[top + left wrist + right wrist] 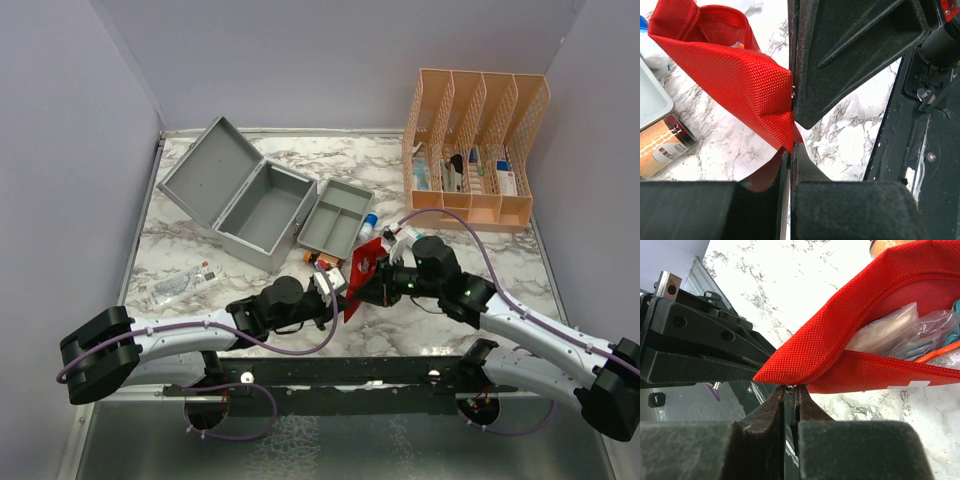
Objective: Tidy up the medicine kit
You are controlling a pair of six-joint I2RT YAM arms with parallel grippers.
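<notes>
Top external view: where's the medicine kit (262,205)?
— Back left, lid open, long side slanting, nearer the left gripper (330,287). That one's clamped on the red pouch (362,265); the right gripper (378,280) pinches the same corner, seemingly the zip end.

- The left arm (180,335) and the right arm (540,335) are long silver-grey tubes with fat black joints.
- A thin purple cable (300,350) loops along each arm.
- The left fingers (850,210) and the right fingers (860,450) are black blocks with rough, grainy skin, and each narrows to a thin tip.
- A small silver plate (667,285) with a dark screw sits on the black block behind the left fingers.
- Both arms stand on a black bar (340,385).
</notes>
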